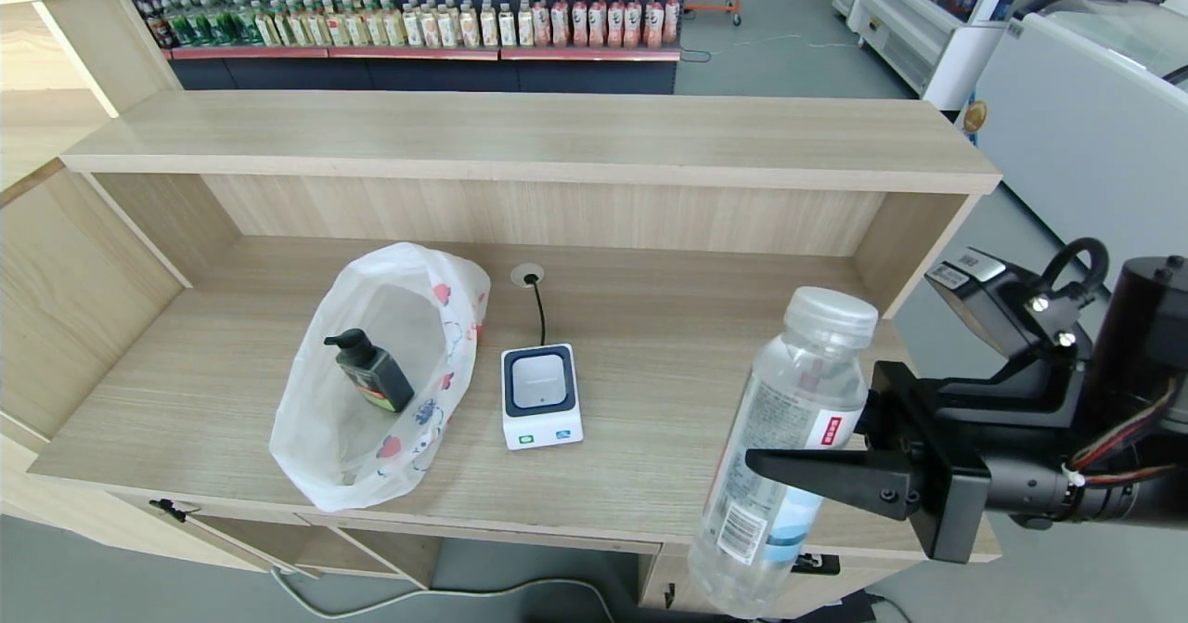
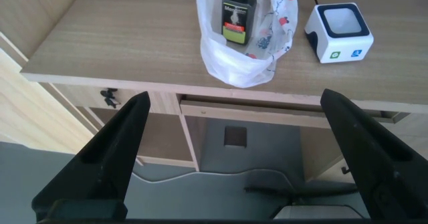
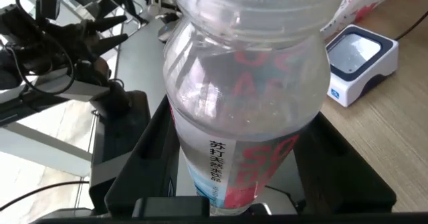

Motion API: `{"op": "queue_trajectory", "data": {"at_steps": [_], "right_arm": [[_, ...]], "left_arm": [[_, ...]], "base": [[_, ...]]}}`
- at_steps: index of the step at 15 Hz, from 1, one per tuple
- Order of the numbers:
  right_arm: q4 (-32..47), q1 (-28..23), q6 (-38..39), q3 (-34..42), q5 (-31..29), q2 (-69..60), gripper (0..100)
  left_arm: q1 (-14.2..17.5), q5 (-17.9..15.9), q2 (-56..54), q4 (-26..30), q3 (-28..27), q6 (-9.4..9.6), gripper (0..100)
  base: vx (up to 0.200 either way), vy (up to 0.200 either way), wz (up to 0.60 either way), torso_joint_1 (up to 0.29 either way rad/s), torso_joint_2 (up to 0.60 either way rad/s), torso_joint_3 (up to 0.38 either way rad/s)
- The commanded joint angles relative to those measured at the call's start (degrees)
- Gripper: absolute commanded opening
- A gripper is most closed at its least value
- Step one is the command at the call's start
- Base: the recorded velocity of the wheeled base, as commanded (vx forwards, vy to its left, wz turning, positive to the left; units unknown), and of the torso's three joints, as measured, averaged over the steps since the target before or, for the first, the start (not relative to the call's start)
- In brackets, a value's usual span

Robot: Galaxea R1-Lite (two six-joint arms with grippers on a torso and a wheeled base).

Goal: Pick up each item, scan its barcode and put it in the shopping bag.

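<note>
While the right claw point(image 1: 775, 447) grips the tilted bottle point(image 1: 807, 372) at its middle, the barcode point(image 1: 741, 530) hangs below the fingers point(image 1: 817, 474); the bottle might pivot and miss the scanner point(image 1: 541, 394), well leftward.

Clear bottle point(image 1: 789, 419) aloft; dispenser point(image 1: 376, 377) in bag point(image 1: 334, 474)

A light wood-grain table point(image 1: 668, 354) with a raised back ledge carries a white plastic shopping bag point(image 1: 320, 460) printed with red and blue motifs, lying open on its left half near the front edge. Just beside the bag, toward the middle, sits a small white barcode scanner point(image 1: 541, 395), its dark-framed window facing up. Its black cable point(image 1: 539, 312) runs back across the surface into a round grommet point(image 1: 528, 276) near the rear wall.
</note>
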Motion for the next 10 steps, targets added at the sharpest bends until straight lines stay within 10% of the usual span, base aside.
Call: {"op": "queue_trajectory", "data": {"at_steps": [1, 10], "right_arm": [[-0.1, 0.1, -0.1, 0.0, 0.1, 0.2, 0], [-0.1, -0.1, -0.3, 0.3, -0.2, -1.1, 0]], "left_arm": [[0.0, 0.0, 0.0, 0.0, 0.0, 0.02, 100], [0.0, 0.0, 0.0, 0.0, 0.0, 0.02, 100]], "base": [[0.0, 0.0, 0.0, 0.0, 0.0, 0.0], [0.0, 0.0, 0.0, 0.0, 0.0, 0.0]]}}
